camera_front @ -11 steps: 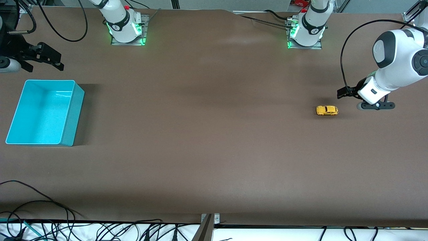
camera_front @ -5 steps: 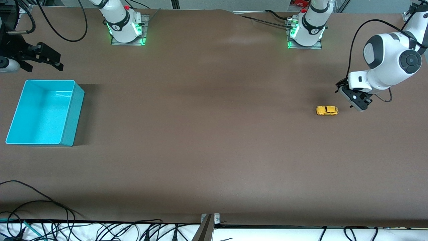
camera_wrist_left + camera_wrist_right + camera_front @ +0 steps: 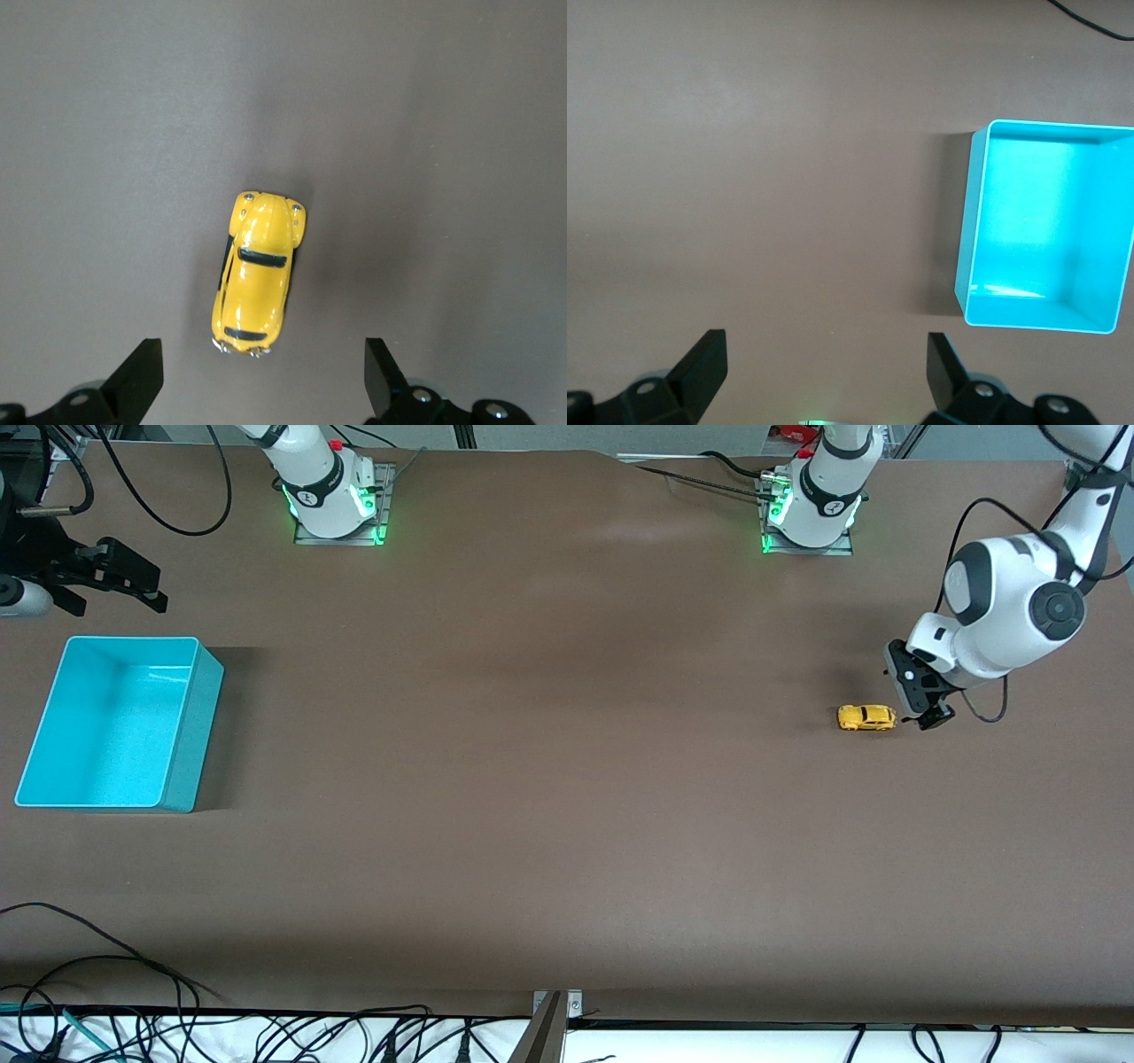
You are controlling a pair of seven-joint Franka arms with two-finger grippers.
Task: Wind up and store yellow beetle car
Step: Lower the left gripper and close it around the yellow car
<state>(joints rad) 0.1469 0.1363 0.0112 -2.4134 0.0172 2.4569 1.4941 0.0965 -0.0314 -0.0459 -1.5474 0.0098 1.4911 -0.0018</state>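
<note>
Front view, left end effector (image 3: 921, 701) wide beside yellow beetle car (image 3: 866, 716), right end effector (image 3: 120, 584) wide, waiting.

The turquoise bin (image 3: 1045, 226) is cut off at the right wrist view's edge.

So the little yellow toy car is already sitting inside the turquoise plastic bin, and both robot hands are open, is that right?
Not quite. The little yellow toy car is not in the turquoise plastic bin; the front view shows it on the brown table toward the left arm's end, with the bin empty at the right arm's end. Both the left hand and the right hand are open, as you said.
</note>
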